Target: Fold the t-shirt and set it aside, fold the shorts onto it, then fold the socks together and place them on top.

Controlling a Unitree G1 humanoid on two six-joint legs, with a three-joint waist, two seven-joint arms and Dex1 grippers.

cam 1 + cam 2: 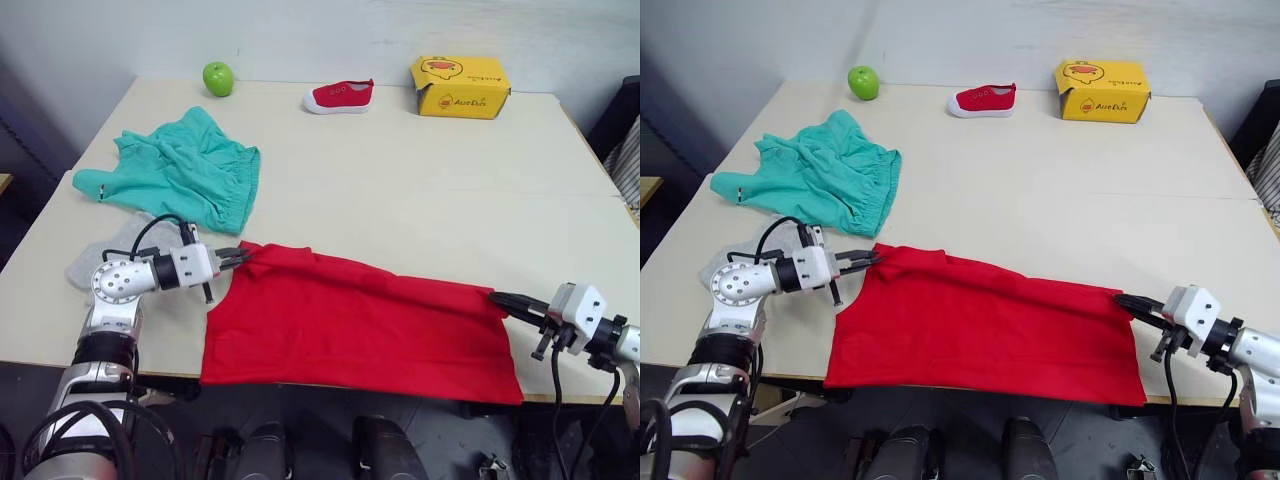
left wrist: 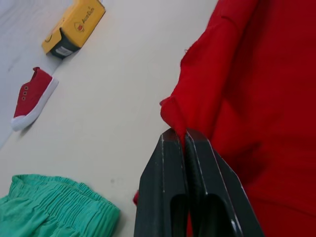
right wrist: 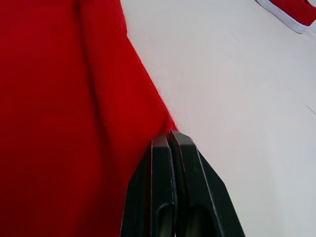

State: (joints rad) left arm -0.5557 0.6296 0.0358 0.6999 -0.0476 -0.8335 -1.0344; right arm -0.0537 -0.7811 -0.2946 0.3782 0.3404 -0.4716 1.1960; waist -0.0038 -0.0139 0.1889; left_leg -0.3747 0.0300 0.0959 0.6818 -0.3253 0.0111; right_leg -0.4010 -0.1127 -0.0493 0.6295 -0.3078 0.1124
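The t-shirt (image 1: 360, 325) lies spread across the near part of the table (image 1: 420, 190), its lower edge hanging slightly over the front rim. It forms a wide red band running from the robot's left toward its right, with a fold line along its far edge.

The left gripper (image 1: 243, 258) pinches the shirt's far left corner — in the left wrist view its two black fingers (image 2: 170, 187) are pressed together with a bunched tip of red cloth caught between them. The right gripper (image 1: 503, 300) does the same at the shirt's far right corner; the right wrist view shows its fingers (image 3: 163, 192) clenched on the cloth's edge where it meets the bare tabletop.

The shorts (image 1: 185, 170) lie crumpled on the left side of the table, beyond the left gripper and apart from the shirt. The socks (image 1: 105, 255) sit just nearer than the shorts, at the left edge, partly hidden behind the left arm — only a grey patch is visible.

Along the far side of the table stand a green apple (image 1: 218, 78), a small red shoe (image 1: 340, 96) and a yellow box (image 1: 460, 86), all well apart from the clothes.
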